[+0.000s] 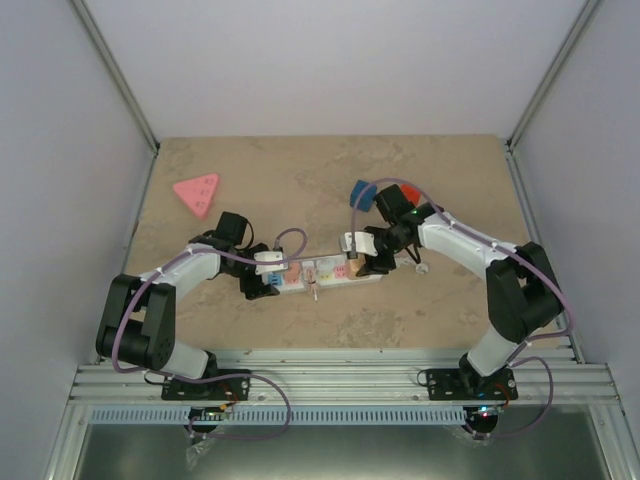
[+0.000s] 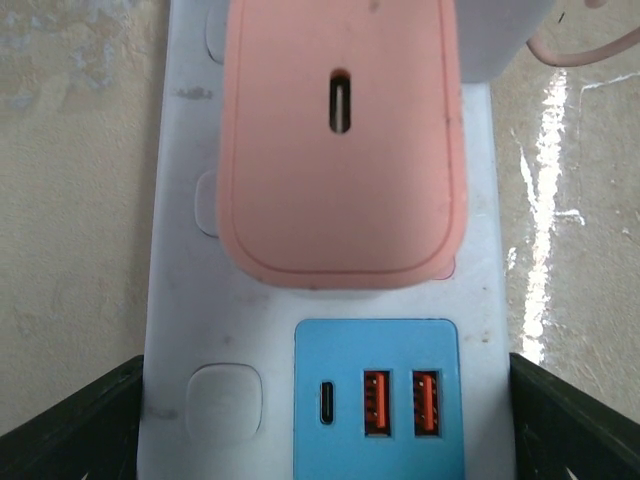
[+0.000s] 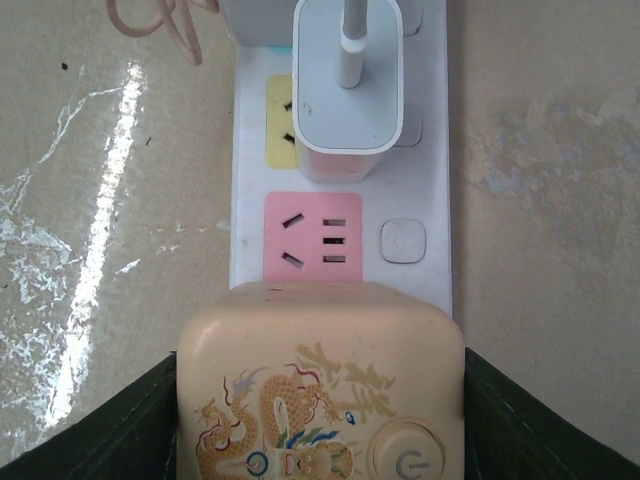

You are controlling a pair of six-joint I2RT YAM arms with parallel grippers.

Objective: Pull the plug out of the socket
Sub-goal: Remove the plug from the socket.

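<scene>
The socket (image 1: pixel 325 276) is a long white power strip lying across the table's middle. In the left wrist view my left gripper (image 2: pixel 328 425) straddles the socket (image 2: pixel 180 250) at its blue USB panel (image 2: pixel 378 400), with both black fingers (image 2: pixel 70 430) against the strip's sides. My right gripper (image 3: pixel 320 425) is shut on the plug (image 3: pixel 320 390), a cream block with a dragon print and a power button, held over the strip's other end. In the top view the left gripper (image 1: pixel 262 282) and the right gripper (image 1: pixel 368 262) are at opposite ends.
A pink plug (image 2: pixel 340 180) sits in the strip beyond the blue panel. A white charger (image 3: pixel 347 90) with a cord occupies the yellow outlet; the pink outlet (image 3: pixel 312 236) is bare. A pink triangular block (image 1: pixel 197 193) lies far left; blue (image 1: pixel 362 194) and red (image 1: pixel 405 192) blocks behind the right arm.
</scene>
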